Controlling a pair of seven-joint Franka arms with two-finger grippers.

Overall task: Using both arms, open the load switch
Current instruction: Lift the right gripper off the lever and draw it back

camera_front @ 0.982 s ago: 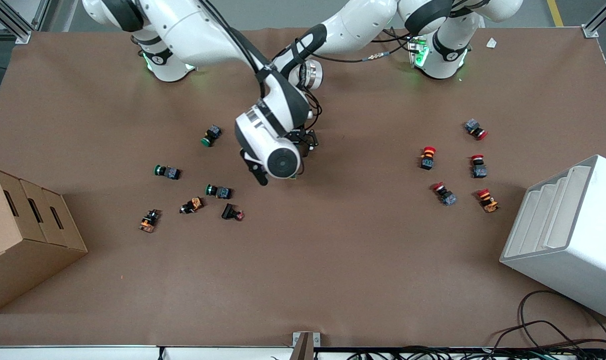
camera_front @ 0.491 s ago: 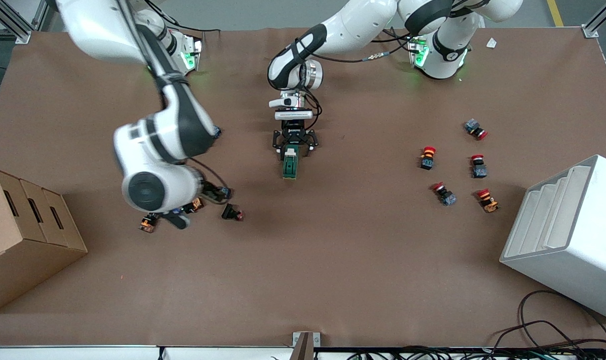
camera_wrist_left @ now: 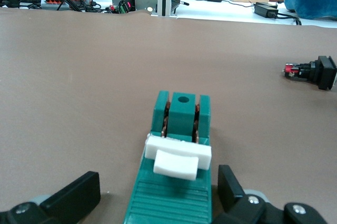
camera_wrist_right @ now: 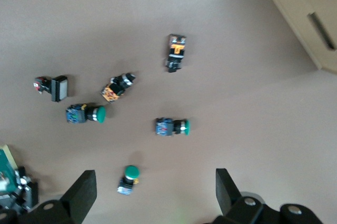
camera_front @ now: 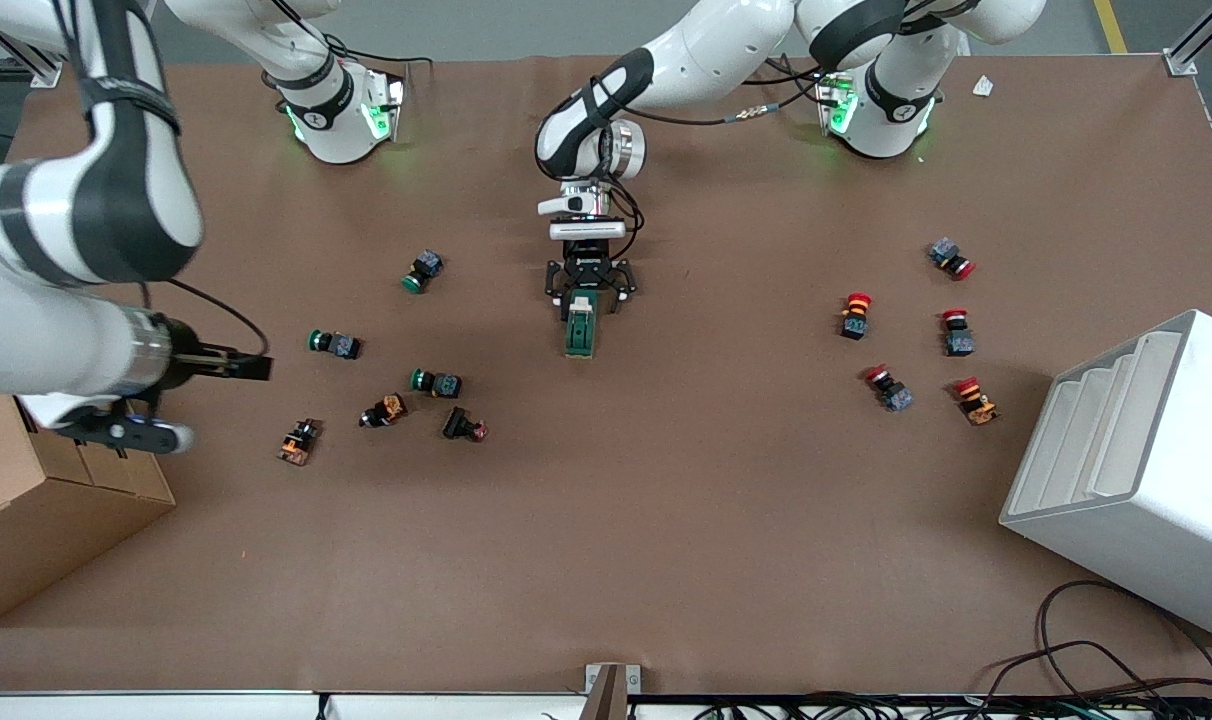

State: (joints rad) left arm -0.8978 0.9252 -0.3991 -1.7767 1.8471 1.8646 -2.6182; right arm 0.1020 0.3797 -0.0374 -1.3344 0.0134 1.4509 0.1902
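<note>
The right arm has swung off to its own end of the table [camera_front: 666, 520]. The right tool [camera_front: 264, 368] hangs wide open and empty there. The left tool [camera_front: 589, 297], fingers spread and not clamping, straddles the load switch [camera_front: 580, 335] mid-table. The switch's long axis runs from that tool toward the front camera, so the left arm is nearer.

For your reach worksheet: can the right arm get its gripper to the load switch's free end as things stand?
Probably yes: the right gripper is open, the left gripper straddles only one end of the load switch, and bare table surrounds the rest.
</note>
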